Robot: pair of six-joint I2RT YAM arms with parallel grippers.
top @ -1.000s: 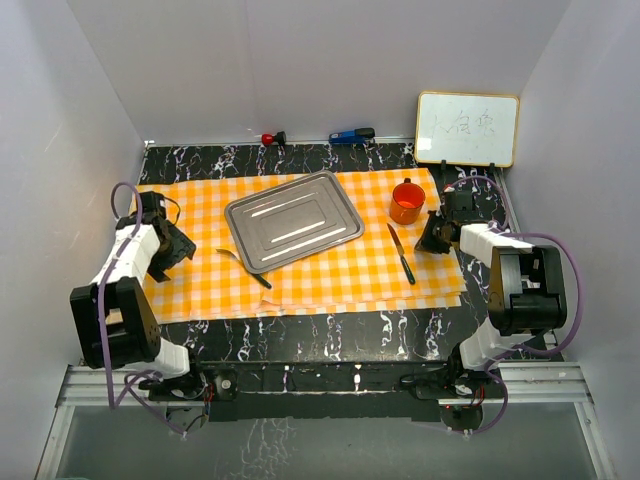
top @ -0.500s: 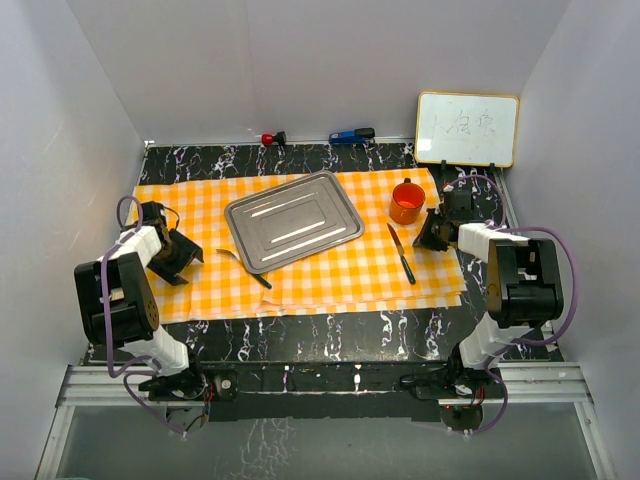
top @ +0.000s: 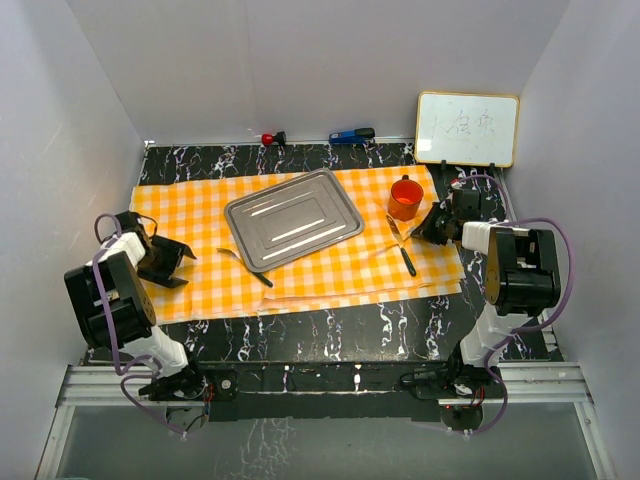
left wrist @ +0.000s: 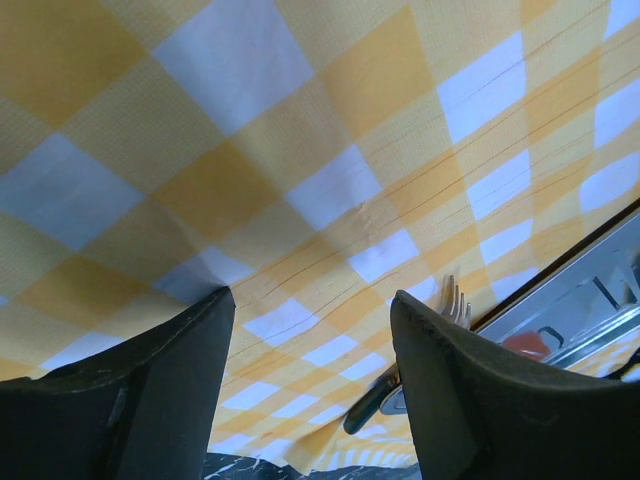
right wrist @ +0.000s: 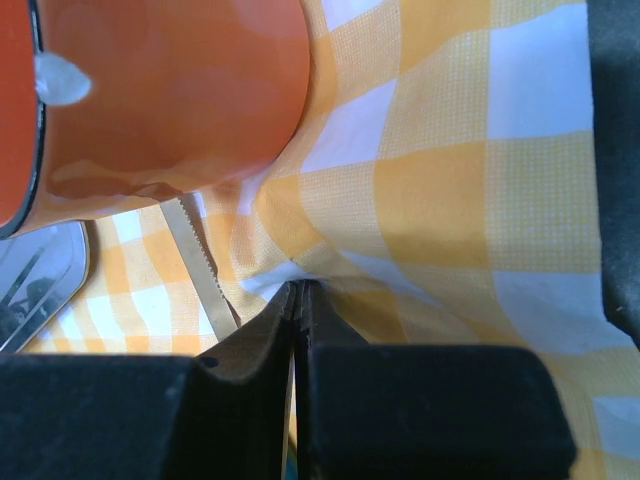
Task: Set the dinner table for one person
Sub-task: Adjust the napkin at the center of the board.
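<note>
Two claws sit at the opposite short edges of the orange-and-white checked cloth [top: 350, 265]. It lies spread on the large black dinner table with white marble-like veining [top: 330, 325]. The table lies beneath both claws, and its long axis runs from one to the other.

The left gripper [top: 185, 265] [left wrist: 310, 300] hangs low over its end of the cloth, jaws apart and nothing between them, with only checked fabric showing in the gap. Ahead of its fingertips lies a slim metal fork with a dark handle [top: 243, 266] [left wrist: 457, 300], just beside the rectangular steel tray [top: 293, 219].

Past the tray, a dark-handled serrated knife [top: 404, 255] lies just ahead of the right gripper [top: 425, 232] [right wrist: 298, 290], and a round orange mug [top: 405, 198] [right wrist: 170, 90] stands near its tips. That claw is fully closed, pressing on the cloth, and creases fan out from its tips.

The coming move looks like drawing the cloth flat. It would turn on the left claw, the nearer to that edge, closing on the fabric directly under it, so that the pull runs along the cloth's length.

Whether the left fingertips touch the cloth I cannot tell. The top view hides that edge under the claw. No fabric sits between the right pads.
</note>
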